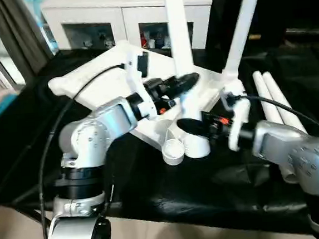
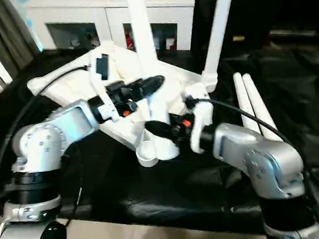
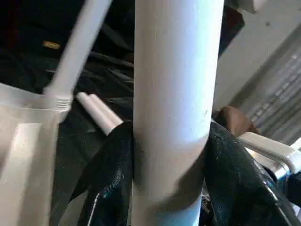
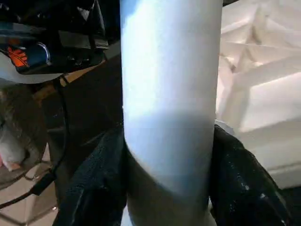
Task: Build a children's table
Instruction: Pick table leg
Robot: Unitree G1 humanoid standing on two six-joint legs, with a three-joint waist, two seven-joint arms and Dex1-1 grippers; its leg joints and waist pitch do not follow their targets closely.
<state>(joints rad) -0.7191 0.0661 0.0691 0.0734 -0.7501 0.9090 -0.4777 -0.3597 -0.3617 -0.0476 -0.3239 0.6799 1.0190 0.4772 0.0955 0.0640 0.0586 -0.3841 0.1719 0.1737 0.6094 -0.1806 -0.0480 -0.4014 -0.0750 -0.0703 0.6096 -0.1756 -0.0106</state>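
Observation:
The white tabletop lies upside down on a black cloth, its ribbed underside facing up. One white leg stands upright near its front corner socket. My left gripper is shut on this leg, whose shaft sits between the black fingers. Lower on the same leg, just above the socket, my right gripper is shut on it too, its fingers pressed to both sides of the leg. A second leg stands upright in the right corner.
Two loose white legs lie side by side on the black cloth to the right. A white cabinet with glass doors stands behind the work. A dark curtain hangs at the far left.

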